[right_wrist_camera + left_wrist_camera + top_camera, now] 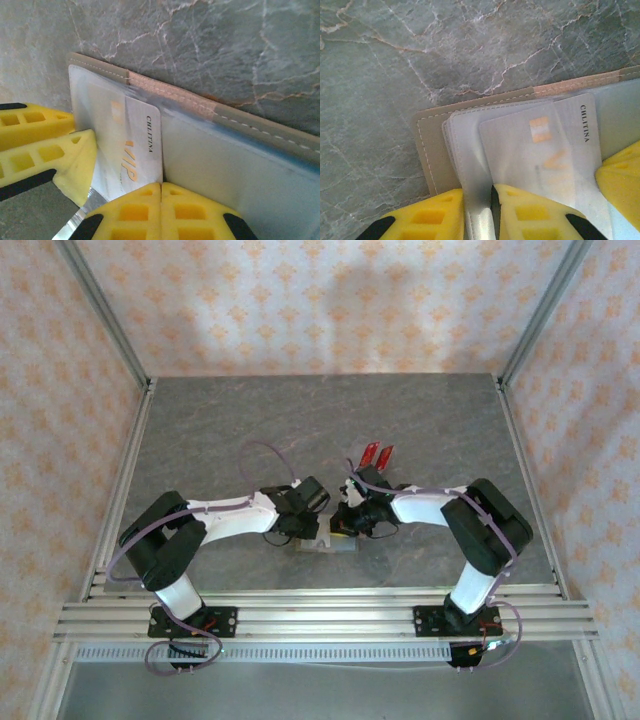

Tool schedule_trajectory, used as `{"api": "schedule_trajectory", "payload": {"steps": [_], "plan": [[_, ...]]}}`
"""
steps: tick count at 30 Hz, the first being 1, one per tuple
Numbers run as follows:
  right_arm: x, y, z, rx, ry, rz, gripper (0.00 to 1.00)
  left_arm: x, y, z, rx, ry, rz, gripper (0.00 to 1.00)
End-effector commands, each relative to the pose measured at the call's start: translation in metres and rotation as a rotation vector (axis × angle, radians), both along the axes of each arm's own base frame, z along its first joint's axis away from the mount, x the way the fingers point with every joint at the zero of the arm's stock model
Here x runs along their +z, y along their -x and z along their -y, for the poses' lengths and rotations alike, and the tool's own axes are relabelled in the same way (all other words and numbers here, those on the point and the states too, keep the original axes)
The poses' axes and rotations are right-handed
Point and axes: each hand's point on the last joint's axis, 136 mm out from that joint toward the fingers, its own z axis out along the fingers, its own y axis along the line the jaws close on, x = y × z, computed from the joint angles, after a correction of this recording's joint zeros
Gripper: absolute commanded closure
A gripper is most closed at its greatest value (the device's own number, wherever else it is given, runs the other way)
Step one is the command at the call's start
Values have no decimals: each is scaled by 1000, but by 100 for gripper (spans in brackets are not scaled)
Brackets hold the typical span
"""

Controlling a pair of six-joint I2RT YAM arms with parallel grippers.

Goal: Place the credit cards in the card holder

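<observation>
The card holder [432, 150] lies open on the table, olive-brown outside with pale clear sleeves inside. My left gripper [479, 192] is part open, one sleeve flap between the yellow fingers. A pale card [540, 150] marked VIP sits partly inside a sleeve. My right gripper [161, 186] is shut, its joined tips against the near edge of that card [142, 145] and the card holder [250, 127]. From above, both grippers meet over the card holder [322, 545]. Two red credit cards [378, 454] stand behind the right gripper [350, 523].
The left gripper's fingers [55, 155] crowd the left side of the right wrist view. A right finger [620, 170] shows at the edge of the left wrist view. The grey marbled table [250, 430] is walled by aluminium posts and patterned panels.
</observation>
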Motion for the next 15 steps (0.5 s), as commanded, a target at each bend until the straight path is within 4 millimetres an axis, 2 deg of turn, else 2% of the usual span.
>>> {"api": "schedule_trajectory", "payload": {"steps": [1, 10, 13, 15], "plan": [[19, -15, -15, -34, -74, 87, 100, -14, 17, -8, 6, -10, -63, 76], [8, -11, -8, -35, -24, 65, 100, 20, 17, -17, 67, 86, -24, 68], [7, -10, -7, -30, -16, 62, 100, 24, 14, -21, 71, 88, -25, 73], [9, -10, -7, -26, -17, 66, 100, 24, 10, -21, 66, 81, -24, 82]]}}
